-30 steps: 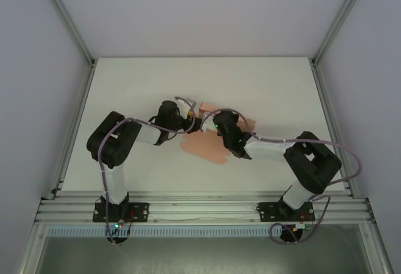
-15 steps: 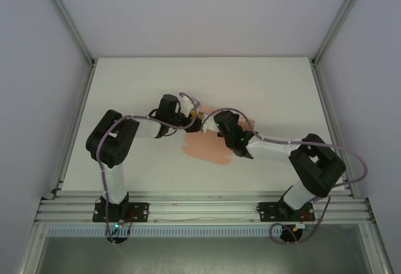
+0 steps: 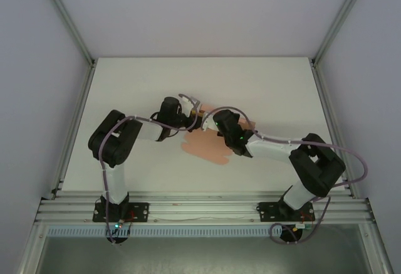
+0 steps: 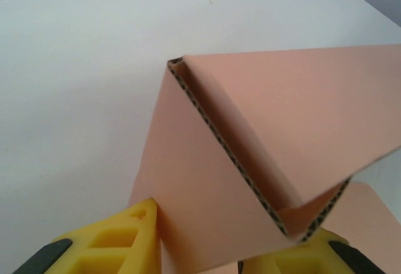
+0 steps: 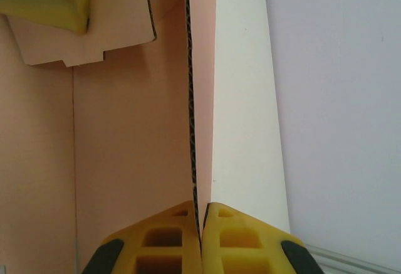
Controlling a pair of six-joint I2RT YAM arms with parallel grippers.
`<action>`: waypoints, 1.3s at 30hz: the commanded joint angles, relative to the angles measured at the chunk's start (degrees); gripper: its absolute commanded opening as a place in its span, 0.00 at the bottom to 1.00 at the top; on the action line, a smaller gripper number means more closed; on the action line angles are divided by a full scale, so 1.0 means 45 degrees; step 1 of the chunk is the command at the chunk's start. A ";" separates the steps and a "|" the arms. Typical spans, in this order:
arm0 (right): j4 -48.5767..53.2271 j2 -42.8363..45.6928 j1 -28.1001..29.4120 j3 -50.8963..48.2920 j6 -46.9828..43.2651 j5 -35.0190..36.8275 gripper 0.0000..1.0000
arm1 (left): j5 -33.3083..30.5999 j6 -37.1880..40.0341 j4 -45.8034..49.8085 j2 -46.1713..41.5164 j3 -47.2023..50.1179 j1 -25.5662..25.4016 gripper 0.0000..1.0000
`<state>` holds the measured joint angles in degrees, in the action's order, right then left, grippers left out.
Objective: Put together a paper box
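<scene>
Both claws pinching the pink card

Top cam: the salmon-pink corrugated card paper box point(image 3: 203, 148) lies mostly flat mid-way across the white matte table point(image 3: 263, 86), with the left gripper point(image 3: 197, 118) and right gripper point(image 3: 213, 125) at its far edge. Left wrist: yellow fingers point(image 4: 119, 239) squeeze a V-folded panel. Right wrist: jaws clamp one fluted edge.

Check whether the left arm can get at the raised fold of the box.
Probably yes: the raised fold of the box sits between the left gripper's fingers, apparently touching both. The right gripper pinches another edge, clear of it.

Reaching inward from either side, the left pincer point(image 4: 199, 239) and right pincer point(image 5: 200, 216) nearly meet, each clamped on the paper box point(image 3: 204, 148).
</scene>
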<state>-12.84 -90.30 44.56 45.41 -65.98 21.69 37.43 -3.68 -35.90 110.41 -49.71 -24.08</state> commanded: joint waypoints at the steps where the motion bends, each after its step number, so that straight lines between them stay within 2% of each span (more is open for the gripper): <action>1: 0.2352 -0.0949 0.0509 -0.0430 0.0598 -0.2849 0.00 | -0.1812 -0.1261 -0.2335 -0.0156 -0.0103 -0.0727 0.14; 3: 0.2253 -0.1027 0.0509 -0.0414 0.0565 -0.2690 0.00 | -0.2313 -0.1161 -0.2091 -0.0162 -0.0201 -0.0879 0.14; 7: 0.2072 -0.1107 0.0488 -0.0381 0.0461 -0.2426 0.00 | -0.3516 -0.1885 -0.1553 -0.0173 -0.0479 -0.0931 0.00; 12: 0.1945 -0.1105 0.0504 -0.0383 0.0660 -0.2352 0.00 | -0.4209 -0.3070 -0.1588 -0.0166 -0.0419 -0.0968 0.00; 17: 0.1790 -0.1085 0.0452 -0.0340 0.0876 -0.2160 0.00 | -0.5871 -0.4528 -0.0756 -0.0942 -0.0229 -0.1061 0.00; 20: 0.1782 -0.1069 0.0408 -0.0316 0.0981 -0.2231 0.00 | -0.6548 -0.4320 -0.0863 -0.1095 0.0063 -0.1226 0.00; 26: 0.1813 -0.1067 0.0414 -0.0213 0.1048 -0.2426 0.00 | -0.7694 -0.3864 0.0572 -0.0490 -0.0713 -0.1256 0.00; 27: 0.1872 -0.1053 0.0414 -0.0211 0.1067 -0.2494 0.00 | -0.7491 -0.3661 0.0387 -0.0347 -0.0750 -0.1262 0.01; 30: 0.1961 -0.1046 0.0415 -0.0228 0.1161 -0.2681 0.00 | -0.6754 -0.2917 -0.1288 0.0190 -0.0412 -0.1251 0.13; 33: 0.2175 -0.1007 0.0391 -0.0211 0.1213 -0.2904 0.00 | -0.5928 -0.2243 -0.1441 0.0471 -0.0682 -0.1176 0.16; 37: 0.2441 -0.0989 0.0323 -0.0162 0.1243 -0.2938 0.00 | -0.4571 -0.2050 -0.1677 0.0600 -0.0906 -0.0926 0.28; 39: 0.2510 -0.0948 0.0353 -0.0157 0.1263 -0.2952 0.00 | -0.4317 -0.2218 -0.1821 0.0670 -0.0934 -0.0734 0.28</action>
<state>-13.89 -92.14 44.18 46.89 -62.52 21.78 15.18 -13.58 -38.46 112.18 -51.51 -28.86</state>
